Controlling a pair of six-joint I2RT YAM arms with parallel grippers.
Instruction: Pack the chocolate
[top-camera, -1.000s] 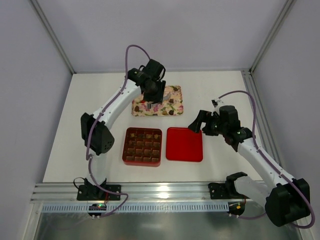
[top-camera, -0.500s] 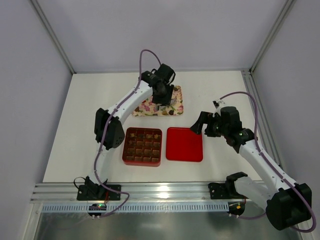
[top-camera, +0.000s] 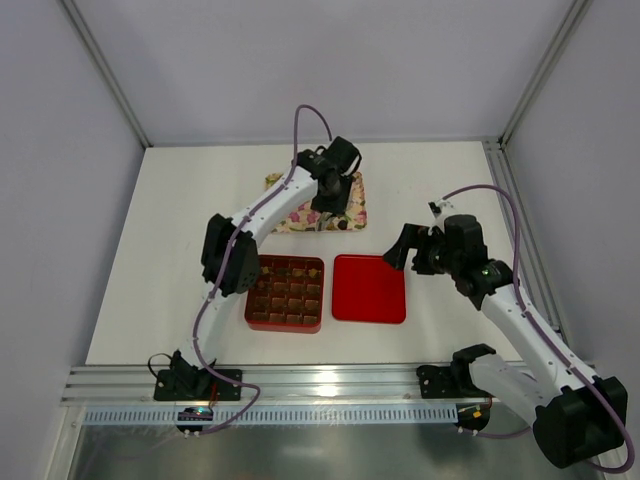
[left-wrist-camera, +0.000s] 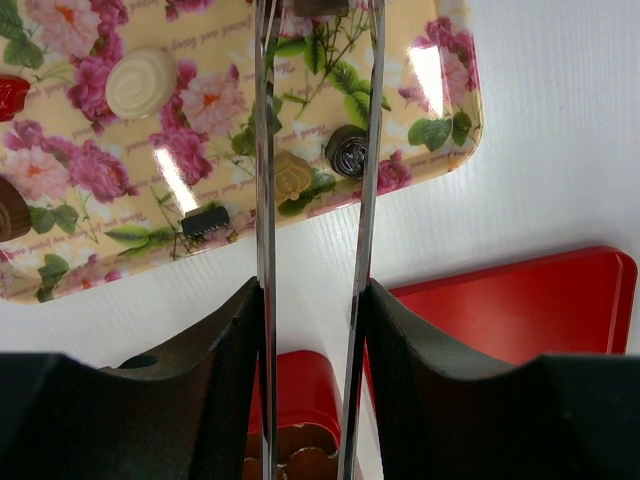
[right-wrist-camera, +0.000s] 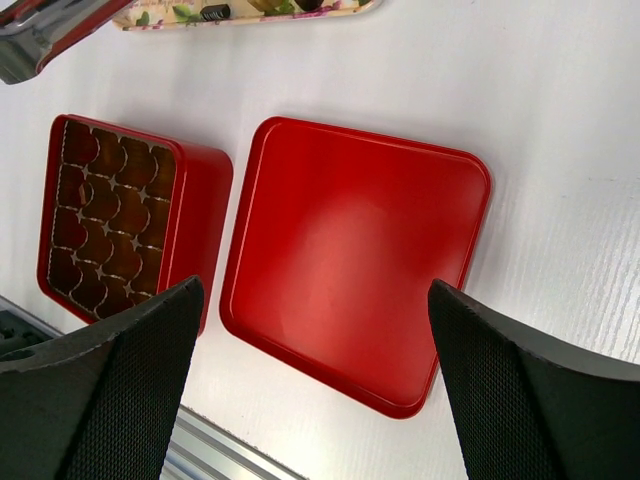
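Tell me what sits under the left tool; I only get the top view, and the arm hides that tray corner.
Observer: Left wrist view: a tan flower-shaped chocolate and a dark round one lie on the floral tray, seen through the gap of the left tool.
Operator: Any others nearby?
Observer: A cream-white round piece lies farther along the tray.
Operator: Is the right tool open?
Observer: Yes; its wrist view shows the right tool with jaws wide apart over the red lid, holding nothing.
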